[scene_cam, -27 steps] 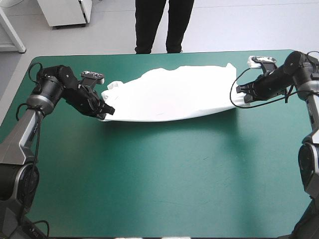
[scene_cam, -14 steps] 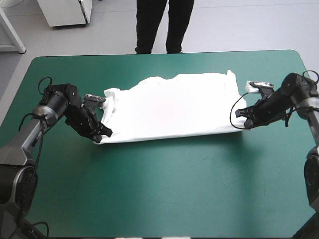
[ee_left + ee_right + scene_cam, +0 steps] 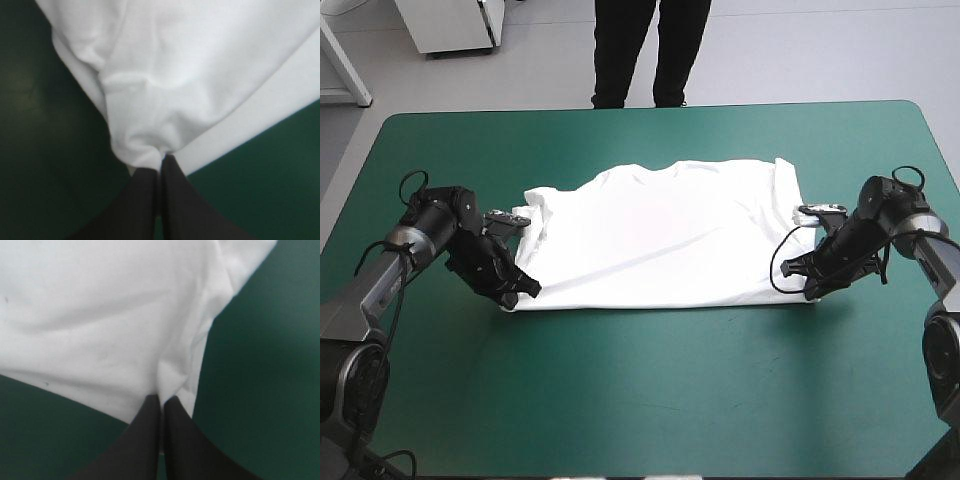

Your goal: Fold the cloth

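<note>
The T-shirt (image 3: 660, 235) is spread flat on the table (image 3: 640, 400), toward 12 o'clock. Its near corners are pinched by the left gripper (image 3: 528, 289) at 9 o'clock and the right gripper (image 3: 800, 280) at 3 o'clock. Spreading seems finished; next, both grippers would need to open and let go of the corners.

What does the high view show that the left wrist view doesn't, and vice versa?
High view only: the whole T-shirt spread flat on the teal-green table, with the right gripper at its near right corner. Left wrist view only: the fabric puckered into folds right where the black fingers pinch it. Both: the left gripper shut on the near left corner, with bare table beside it.
</note>
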You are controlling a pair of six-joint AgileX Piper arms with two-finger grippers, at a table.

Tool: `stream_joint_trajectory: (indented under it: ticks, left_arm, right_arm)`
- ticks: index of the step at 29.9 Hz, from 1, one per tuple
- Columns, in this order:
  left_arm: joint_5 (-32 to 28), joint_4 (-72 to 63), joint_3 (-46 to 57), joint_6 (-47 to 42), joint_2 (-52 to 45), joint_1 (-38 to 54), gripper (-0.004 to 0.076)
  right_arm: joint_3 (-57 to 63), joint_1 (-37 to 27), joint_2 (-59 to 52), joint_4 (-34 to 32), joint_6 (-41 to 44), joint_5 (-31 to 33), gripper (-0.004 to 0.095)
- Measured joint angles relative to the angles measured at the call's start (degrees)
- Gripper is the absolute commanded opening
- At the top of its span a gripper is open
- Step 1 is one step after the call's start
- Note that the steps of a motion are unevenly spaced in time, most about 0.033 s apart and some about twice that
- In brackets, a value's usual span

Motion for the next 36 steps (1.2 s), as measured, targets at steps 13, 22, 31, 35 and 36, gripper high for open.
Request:
stream_joint_trajectory:
  ticks: [13, 22, 31, 35, 36]
  left_arm:
    - [-0.53, 1.47, 1.52, -1.94, -1.31, 0.00, 0.0207]
    - [0.22, 5.07, 1.60, -3.68, -10.08, 0.00, 0.0379]
    - [-8.50, 10.76, -0.97, -8.93, -15.19, 0.00, 0.0380]
    - [-12.06, 10.95, -5.05, -9.06, -10.73, 0.00, 0.0380]
    - [-12.70, 10.95, -6.39, -9.06, -9.40, 0.00, 0.0380]
  right_arm:
    - [0.07, 0.03, -3.62, -1.40, 0.29, 0.74, 0.0235]
    - [0.28, 0.03, -7.90, -0.49, 1.08, 1.94, 0.0500]
    - [0.28, -0.03, -16.94, -0.38, 2.59, 0.81, 0.0500]
    - [0.28, -0.03, -17.49, 0.49, 3.02, 0.19, 0.0500]
    - [0.28, -0.03, -17.54, 0.73, 3.16, 0.05, 0.0500]
